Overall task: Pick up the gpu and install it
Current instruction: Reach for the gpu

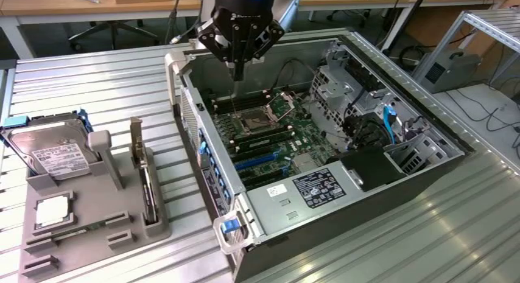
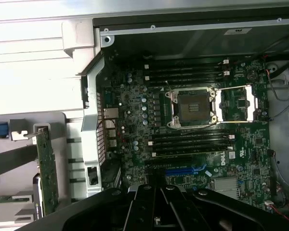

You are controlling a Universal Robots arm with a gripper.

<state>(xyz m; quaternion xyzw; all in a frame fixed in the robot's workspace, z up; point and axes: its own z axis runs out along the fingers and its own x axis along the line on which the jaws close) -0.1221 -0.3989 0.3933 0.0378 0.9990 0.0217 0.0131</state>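
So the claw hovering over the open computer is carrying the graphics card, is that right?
Not quite. The gripper does hover over the open computer, but it is shut with nothing in it. The exterior view shows the gpu standing on edge in the gray holder beside the case.

Black gripper (image 1: 237, 75). Green motherboard (image 1: 272, 137), with blue slots (image 1: 258, 161) at its seven o'clock. At nine o'clock of the dark case (image 1: 341, 234), a grey tray (image 1: 97, 234) with a silver drive (image 1: 49, 152), white-labelled, and a green gpu (image 2: 47, 173) with a pale bracket. Silver table (image 1: 89, 88), ribbed in stripes.
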